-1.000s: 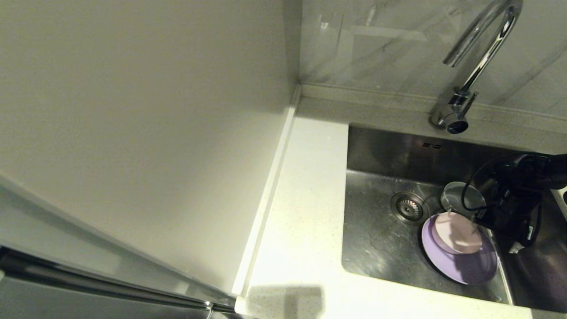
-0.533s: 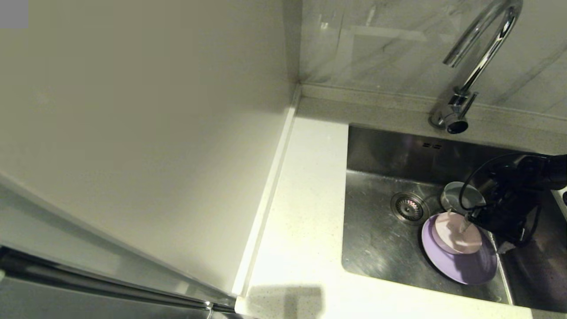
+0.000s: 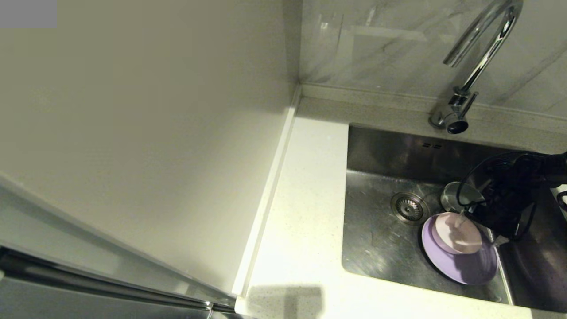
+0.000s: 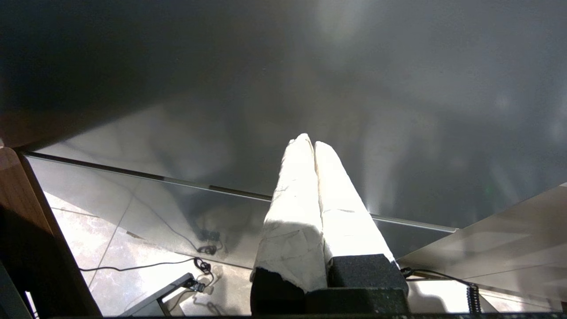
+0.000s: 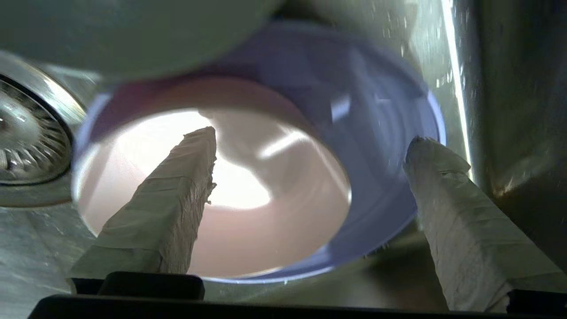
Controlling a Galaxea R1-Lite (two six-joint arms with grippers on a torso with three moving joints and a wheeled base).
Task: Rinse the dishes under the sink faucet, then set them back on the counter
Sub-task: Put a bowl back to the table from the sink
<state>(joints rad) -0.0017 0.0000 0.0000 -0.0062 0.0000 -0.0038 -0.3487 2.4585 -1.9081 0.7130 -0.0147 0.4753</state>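
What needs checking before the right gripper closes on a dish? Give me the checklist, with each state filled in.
1. Right gripper open: ok, fingers spread wide.
2. Pink bowl between the fingers: not ok; one finger is over the bowl's inside, the other finger beyond the plate's edge.
3. Pink bowl resting on the purple plate in the sink: ok.
4. Pale bowl clear of the gripper: cannot tell; it sits close behind.
5. Faucet running: no; no stream visible.
6. Left gripper parked, shut: ok.
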